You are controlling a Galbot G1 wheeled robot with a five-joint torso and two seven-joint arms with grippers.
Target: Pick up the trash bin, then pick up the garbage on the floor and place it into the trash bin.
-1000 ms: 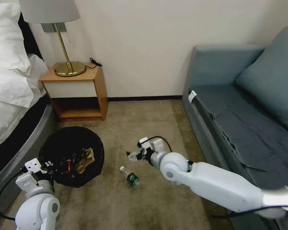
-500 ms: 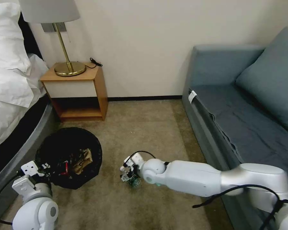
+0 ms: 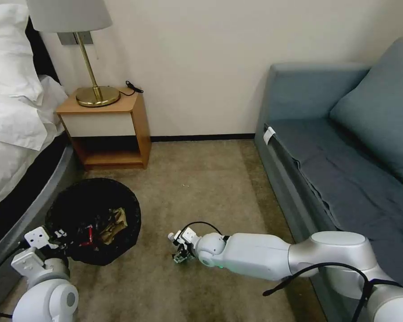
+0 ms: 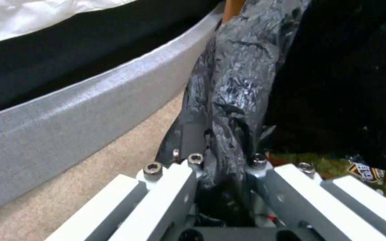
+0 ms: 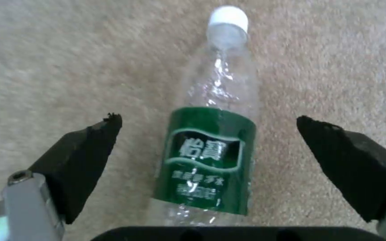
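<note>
Closest to the robot, the left end effector [image 3: 60,235] is at the near rim of the trash bin [image 3: 94,219], low on the left. In the left wrist view its 2 fingers [image 4: 182,167] are pressed together on the rim with the glossy black liner [image 4: 238,87] bunched between them, so it is clamped on the trash bin. Inside the bin lie some pieces of garbage: a crumpled brown paper bag [image 3: 114,221] and a red wrapper [image 3: 88,233]; a gold-brown snack wrapper [image 4: 376,175] shows at the edge of the left wrist view.

A little to the right, the right arm reaches low across the carpet [image 3: 201,179] and its end effector [image 3: 180,250] is down at the floor. In the right wrist view the 2 black pads [image 5: 85,157] stand wide apart, 1 on each side of the clear bottle [image 5: 211,147], and they do not touch it. The bottle lies on its side on the carpet, green label up, white cap pointing away from the wrist.

Beside the bin runs the grey edge of the bed [image 3: 31,201]. Farther back, a wooden nightstand [image 3: 107,129] with a brass lamp [image 3: 92,67] stands against the wall, and a blue-grey sofa [image 3: 345,156] is on the right.
</note>
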